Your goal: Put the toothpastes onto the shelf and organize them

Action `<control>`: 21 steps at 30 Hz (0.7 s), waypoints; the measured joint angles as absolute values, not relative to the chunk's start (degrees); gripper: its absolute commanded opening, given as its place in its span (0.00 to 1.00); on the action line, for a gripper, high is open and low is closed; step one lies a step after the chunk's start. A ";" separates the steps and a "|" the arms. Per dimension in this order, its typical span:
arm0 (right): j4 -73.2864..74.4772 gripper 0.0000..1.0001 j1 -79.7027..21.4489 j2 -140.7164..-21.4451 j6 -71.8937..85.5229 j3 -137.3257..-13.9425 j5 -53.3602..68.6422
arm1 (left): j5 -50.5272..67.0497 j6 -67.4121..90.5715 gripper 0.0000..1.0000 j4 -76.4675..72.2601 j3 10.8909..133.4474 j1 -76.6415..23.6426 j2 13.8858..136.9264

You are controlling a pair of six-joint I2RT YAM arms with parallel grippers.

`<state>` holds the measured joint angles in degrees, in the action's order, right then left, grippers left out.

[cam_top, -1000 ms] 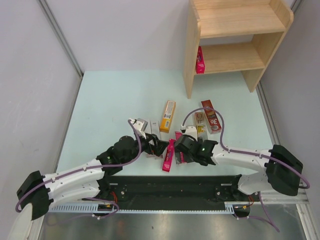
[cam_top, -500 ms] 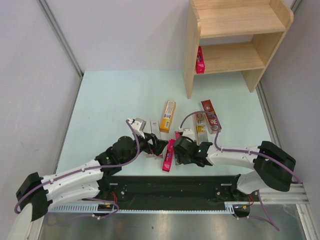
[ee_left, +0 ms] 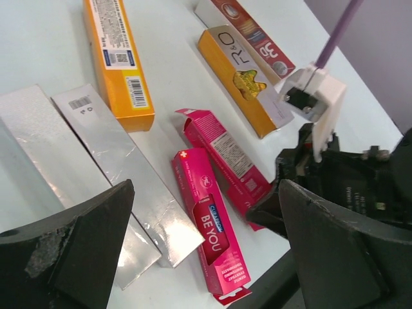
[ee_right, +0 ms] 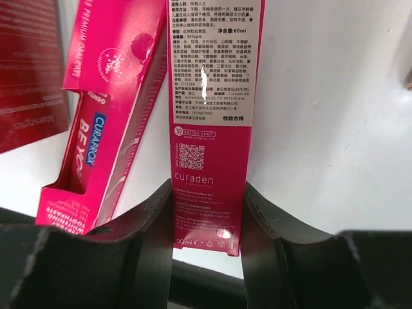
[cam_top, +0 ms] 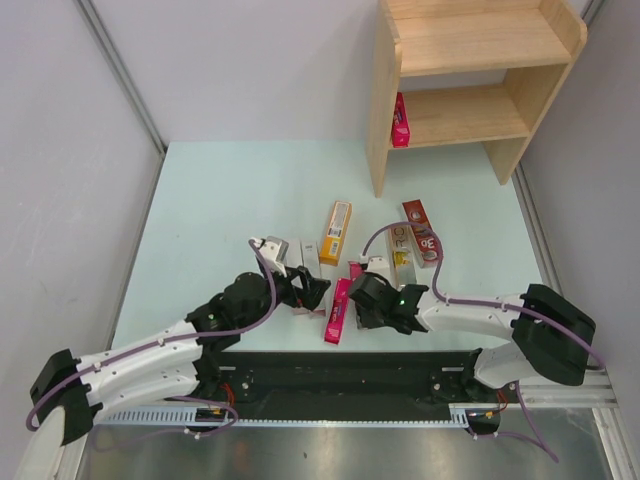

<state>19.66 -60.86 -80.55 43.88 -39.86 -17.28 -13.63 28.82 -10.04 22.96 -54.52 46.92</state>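
While seven cartons lie loose mid-worktop, one sits on the shelf. Entries below; clock dirs per top view.

1. shelf – pale wood, 2 boards btwn solid side panels; stands at 1 o'clock corner of worktop.
2. shelved carton – pink; lower board, 9 o'clock end, against side panel.
3. orange carton – flat, at 12 o'clock of the cluster, long axis approx 12–6.
4. silver pair – 2 cartons side by side, touching; just at 8 o'clock of orange carton.
5. gold carton & dark red carton – side by side at 3 o'clock of orange carton; dark red is the outer one.
6. pink carton – flat on worktop, cluster centre, small-print side up; near end btwn right fingers.
7. BE YOU carton – pink, just at 9 o'clock of pink carton, angled to it; near end looks open.
8. right fingers – closed in on pink carton, one against each long side at its near end; carton rests on worktop.
9. left fingers – wide apart, gripping nothing; above near ends of silver pair, at 9 o'clock of right fingers, not touching them.
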 measured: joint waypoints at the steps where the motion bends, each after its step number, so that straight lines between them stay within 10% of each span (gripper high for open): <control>1: 19.81 0.35 -60.69 -79.99 43.75 -39.77 -17.21 | -14.06 28.53 0.99 -9.43 23.22 -54.52 46.85; 21: 18.02 0.35 -46.09 -58.52 32.16 -39.35 -0.78 | 7.29 28.03 1.00 -8.03 29.58 -40.62 47.07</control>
<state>18.02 -46.09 -58.52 32.16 -39.35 -0.78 7.29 28.03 -8.03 29.58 -40.62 47.07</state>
